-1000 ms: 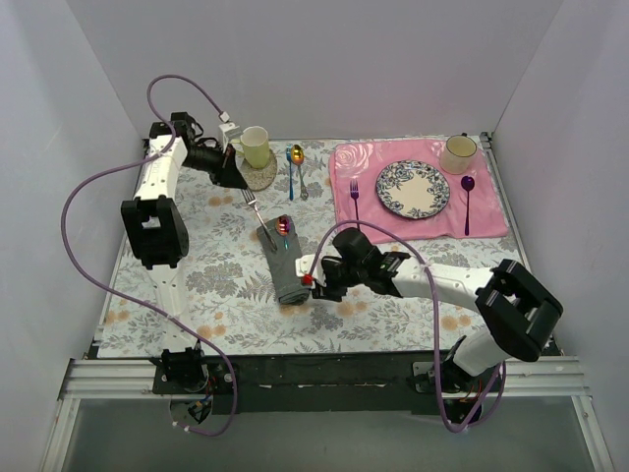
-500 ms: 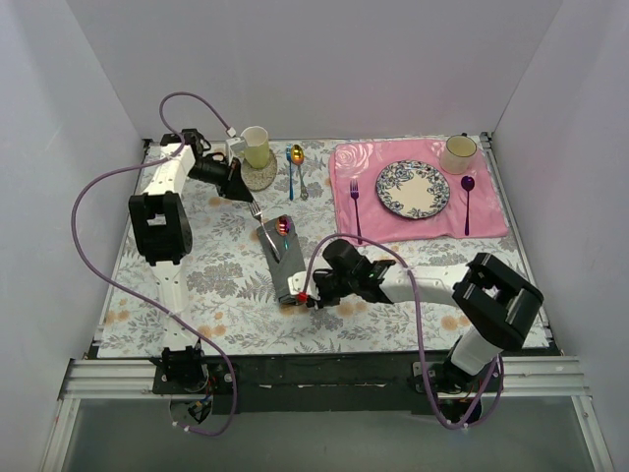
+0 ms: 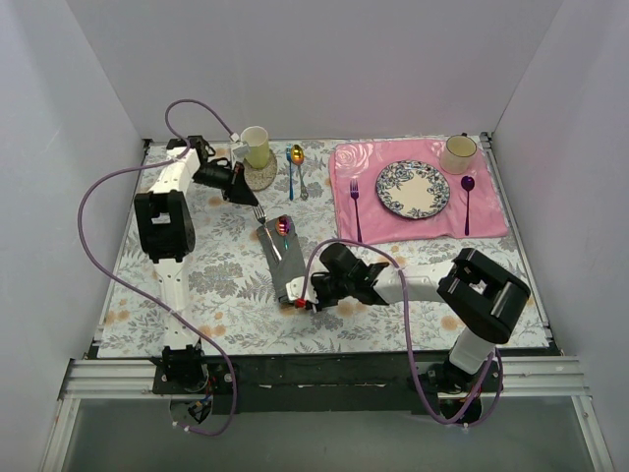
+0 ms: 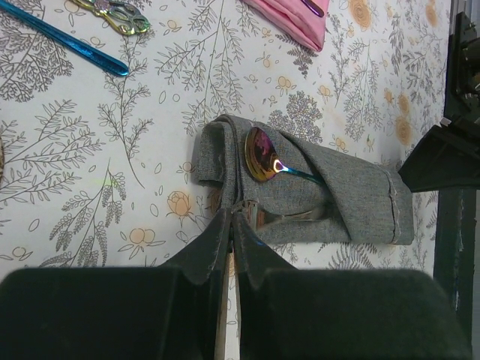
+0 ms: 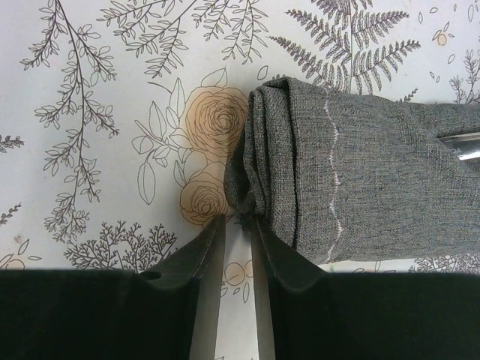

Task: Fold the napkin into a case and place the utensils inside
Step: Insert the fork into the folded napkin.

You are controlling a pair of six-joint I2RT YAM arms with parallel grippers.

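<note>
Here, the grey napkin (image 3: 291, 277) is laid folded into a long case in the middle of the flowery table (image 3: 197, 280); the spoon (image 4: 262, 154) is tucked inside it, with only its shiny bowl sticking out at the far end; the silver fork (image 4: 292, 216) is laid partly in the case beside the spoon, and its outer end is held tight by the closed left claw (image 4: 230, 223); the right claw is closing at the near end of the napkin.

You have open floral tablecloth (image 3: 236, 307) at lower left; mid-frame the black-and-white right arm (image 3: 413, 286) walls off the folded dark grey napkin (image 3: 285, 271), a small silver fork (image 3: 258, 210) crossing its top.
</note>
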